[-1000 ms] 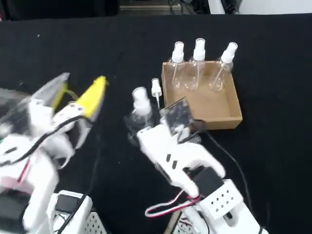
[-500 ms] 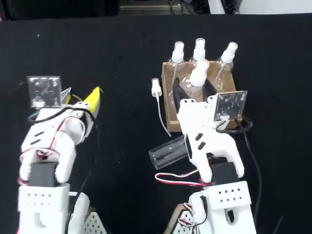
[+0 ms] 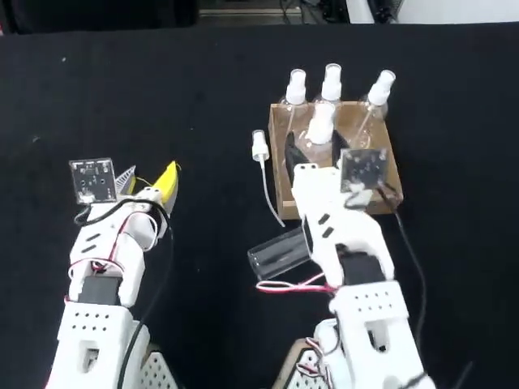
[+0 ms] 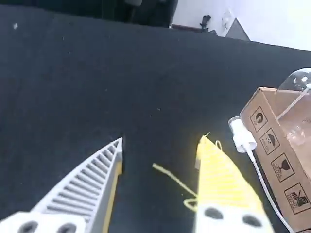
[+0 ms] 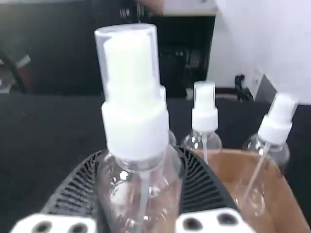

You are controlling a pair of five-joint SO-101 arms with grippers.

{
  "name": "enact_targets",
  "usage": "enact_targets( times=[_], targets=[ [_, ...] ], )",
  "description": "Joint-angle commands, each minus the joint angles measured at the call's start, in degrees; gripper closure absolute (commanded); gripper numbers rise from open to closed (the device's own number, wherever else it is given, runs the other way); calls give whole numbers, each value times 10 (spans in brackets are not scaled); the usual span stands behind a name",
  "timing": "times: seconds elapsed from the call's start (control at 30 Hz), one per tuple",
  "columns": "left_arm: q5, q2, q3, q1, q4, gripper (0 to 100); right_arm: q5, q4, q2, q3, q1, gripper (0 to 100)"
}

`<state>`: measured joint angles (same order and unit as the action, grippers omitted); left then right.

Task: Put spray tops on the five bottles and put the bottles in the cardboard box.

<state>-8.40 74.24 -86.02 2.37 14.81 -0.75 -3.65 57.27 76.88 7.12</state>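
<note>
My right gripper (image 3: 318, 152) is shut on a clear bottle (image 3: 322, 123) fitted with a white spray top, held upright over the cardboard box (image 3: 381, 190). In the right wrist view the black fingers (image 5: 204, 184) clasp the held bottle (image 5: 137, 145). Three capped bottles (image 3: 331, 81) stand along the box's far side. A loose spray top (image 3: 259, 147) with its tube lies left of the box. An uncapped bottle (image 3: 280, 253) lies on its side by the right arm. My left gripper (image 3: 150, 175) is open over bare cloth; its wrist view shows the spray top (image 4: 241, 139) ahead, near the box (image 4: 279, 150).
Black cloth (image 3: 186, 89) covers the table. The arms' white bases and cables take up the near edge. The box's front half (image 3: 357, 180) holds nothing under the carried bottle.
My right arm swung the capped bottle from left of the box to above it. The left arm pulled back toward its base, gripper still open. The uncapped bottle now shows lying on the cloth.
</note>
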Motion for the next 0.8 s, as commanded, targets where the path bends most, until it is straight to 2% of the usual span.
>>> enact_targets(
  times=[0.0, 0.2, 0.43, 0.77],
  targets=[
    [-18, 8, -20, -4, -51, 766, 6, 53, -76, -44, -20, 988],
    [-20, 8, -67, -8, -101, 766, 6, 168, -193, -50, -23, 988],
    [-21, 8, -70, -6, -104, 766, 6, 270, -294, -51, -19, 988],
    [-18, 5, -70, -4, -103, 766, 6, 259, -340, -70, -18, 988]
  ],
)
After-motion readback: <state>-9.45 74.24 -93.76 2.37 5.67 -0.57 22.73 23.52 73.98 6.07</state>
